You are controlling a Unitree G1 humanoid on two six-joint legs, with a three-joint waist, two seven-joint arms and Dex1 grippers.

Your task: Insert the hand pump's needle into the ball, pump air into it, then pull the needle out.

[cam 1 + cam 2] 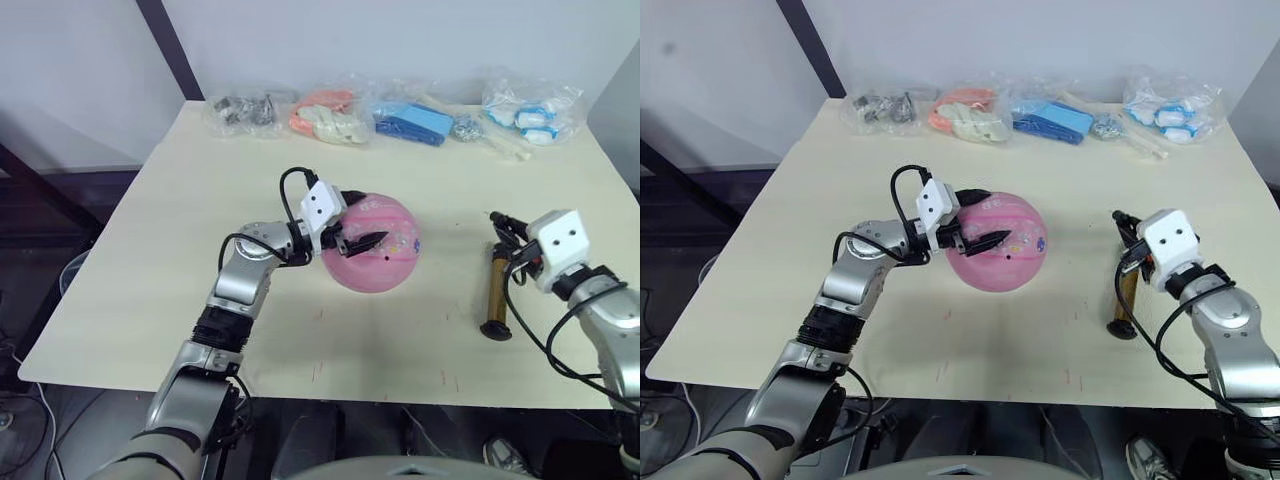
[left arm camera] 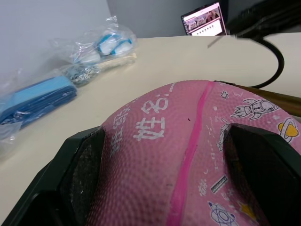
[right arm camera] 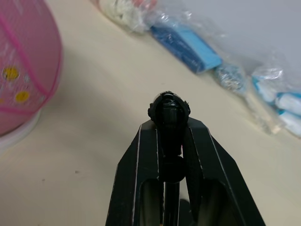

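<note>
left eye view: pink ball (image 1: 372, 243) mid-table, clamped between the black fingers of the left gripper (image 1: 352, 238), one finger over the top, one across the near face. seated on a pale ring, going by the right wrist view. hand pump (image 1: 494, 290) standing upright on the table off to the robot's right of the ball, well apart from it, long axis running up and down, black foot cap at the bottom end, handle end up. right gripper (image 3: 170, 123) clenched on the pump's black handle end, fingers straddling the knob. thin black hose (image 2: 275, 59) arcing across the left wrist view behind the ball, with a thin pale pin, likely the needle (image 2: 217, 42), at its far tip, clear of the rubber, not yet inserted. valve hole on the ball not clearly picked out. right arm nearer the pump, left arm already steadying the target; probably calls for bringing the hose tip across the open gap leftward to the ball. bare table between the two, nothing blocking. plastic bags (image 1: 410, 118) of small parts lined along the far edge, well out of the path.
</note>
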